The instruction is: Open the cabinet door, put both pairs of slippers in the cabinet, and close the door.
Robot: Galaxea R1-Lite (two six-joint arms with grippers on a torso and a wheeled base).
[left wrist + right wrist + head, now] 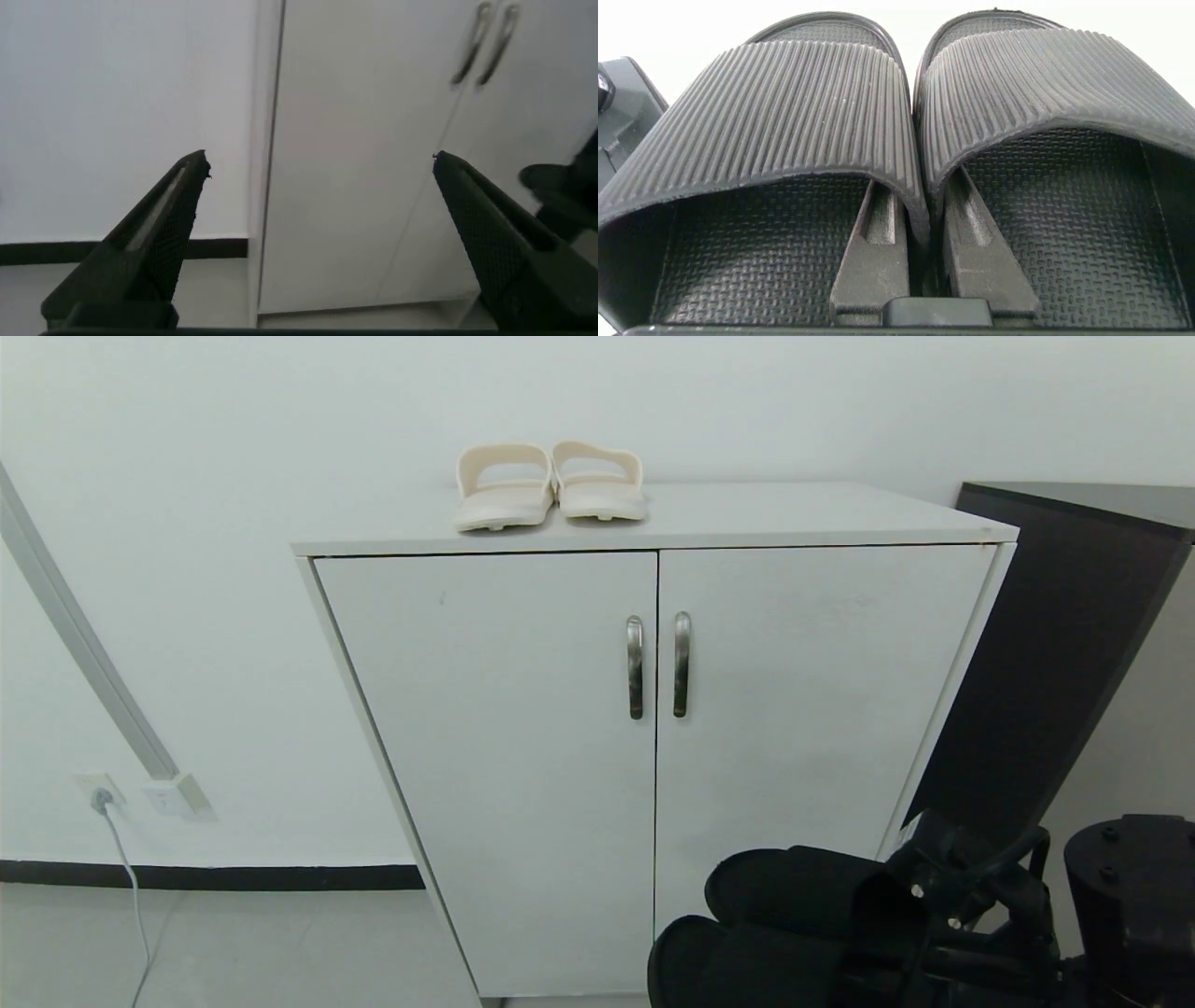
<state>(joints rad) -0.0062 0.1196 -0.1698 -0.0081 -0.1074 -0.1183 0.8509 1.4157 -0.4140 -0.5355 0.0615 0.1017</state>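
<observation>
Plainly, with cabinet doors (pixel 485 728) shut and right pincer (pixel 918 201) clamping the black slippers (pixel 803 103), the splayed left pincer (pixel 318 163) must pull a handle (pixel 635 667).

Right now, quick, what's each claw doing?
Left claw: open, holding nothing.
Right claw: closed on the black slippers, gripping the pair where they meet.

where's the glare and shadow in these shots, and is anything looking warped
Head view: even soft light, a glint on the metal handles, faint shadow under the beige slippers, cabinet sides leaning inward toward the floor. Left wrist view: flat light, no hard shadows on the cabinet. Right wrist view: black slippers lit on the ribbed straps, shaded beneath them.
</observation>
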